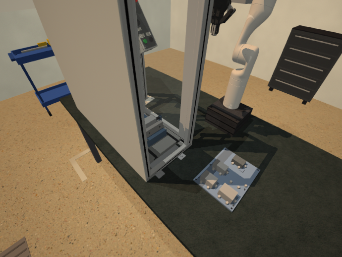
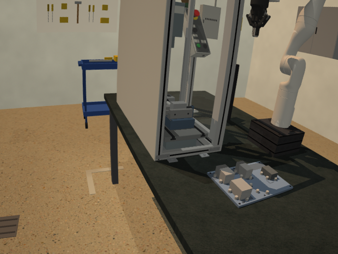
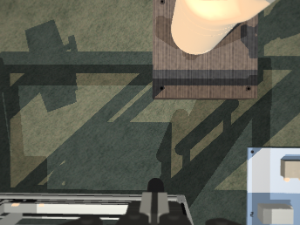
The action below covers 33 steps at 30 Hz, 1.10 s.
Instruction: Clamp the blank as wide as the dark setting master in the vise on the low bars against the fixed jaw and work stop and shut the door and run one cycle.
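My gripper (image 1: 213,32) (image 2: 255,34) (image 3: 154,209) is shut and empty, high beside the guard's right post. The dark setting master (image 1: 239,160) (image 2: 269,172) stands on the plate (image 1: 252,169) (image 2: 282,186) (image 3: 266,172). Three lighter blanks stand there too: one grey (image 1: 220,166) (image 2: 244,170), one at the left corner (image 1: 211,181) (image 2: 226,176), one large and pale (image 1: 228,192) (image 2: 241,188). Inside the guard the vise (image 1: 157,136) (image 2: 180,122) shows partly; its bars and work stop cannot be made out. The green CYCLE START (image 1: 145,40) (image 2: 198,45) is on the control column.
The guard's tall side panel (image 1: 90,69) (image 2: 140,68) and right post (image 1: 192,74) (image 2: 225,82) stand beside the gripper's side of the table. The arm's wooden base (image 1: 229,118) (image 2: 275,136) (image 3: 205,85) is behind the plate. The door's position is unclear.
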Each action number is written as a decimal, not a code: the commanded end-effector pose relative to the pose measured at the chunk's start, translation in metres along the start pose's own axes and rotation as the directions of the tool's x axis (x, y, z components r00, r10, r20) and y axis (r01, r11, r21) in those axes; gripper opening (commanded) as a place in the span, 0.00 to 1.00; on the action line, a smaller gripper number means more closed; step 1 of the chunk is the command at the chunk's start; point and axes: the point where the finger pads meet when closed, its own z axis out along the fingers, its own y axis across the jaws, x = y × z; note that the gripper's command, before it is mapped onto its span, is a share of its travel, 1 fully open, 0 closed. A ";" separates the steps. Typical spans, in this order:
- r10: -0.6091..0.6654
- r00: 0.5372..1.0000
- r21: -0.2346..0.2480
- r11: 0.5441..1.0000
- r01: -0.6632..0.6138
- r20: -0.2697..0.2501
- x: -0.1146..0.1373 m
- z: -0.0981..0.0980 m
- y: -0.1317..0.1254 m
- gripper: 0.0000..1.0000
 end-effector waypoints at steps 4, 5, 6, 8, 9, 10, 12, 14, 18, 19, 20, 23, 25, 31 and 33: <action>0.000 1.000 0.000 1.000 0.000 0.001 0.000 0.000 0.000 0.10; 0.000 1.000 0.000 1.000 0.000 0.001 0.000 0.000 0.000 0.10; 0.000 1.000 0.000 1.000 0.000 0.001 0.000 0.000 0.000 0.10; 0.000 1.000 0.000 1.000 0.000 0.001 0.000 0.000 0.000 0.10; 0.000 1.000 0.000 1.000 0.000 0.001 0.000 0.000 0.000 0.10; 0.000 1.000 0.000 1.000 0.000 0.001 0.000 0.000 0.000 0.10; -0.017 1.000 0.090 0.996 0.016 0.010 -0.003 0.000 -0.020 0.10; -0.034 0.999 0.180 0.983 0.031 0.017 -0.005 0.000 -0.040 0.10; -0.043 0.999 0.224 0.974 0.038 0.020 -0.006 0.000 -0.050 0.10; -0.043 0.999 0.224 0.974 0.038 0.020 -0.006 0.000 -0.050 0.10; -0.043 0.999 0.224 0.974 0.038 0.020 -0.006 0.000 -0.050 0.10; -0.043 0.999 0.224 0.974 0.038 0.020 -0.006 0.000 -0.050 0.10; -0.043 0.999 0.224 0.974 0.038 0.020 -0.006 0.000 -0.050 0.10; -0.080 0.996 0.395 0.917 0.063 0.028 -0.011 0.001 -0.089 0.10; -0.090 0.996 0.436 0.897 0.068 0.028 -0.013 0.001 -0.099 0.10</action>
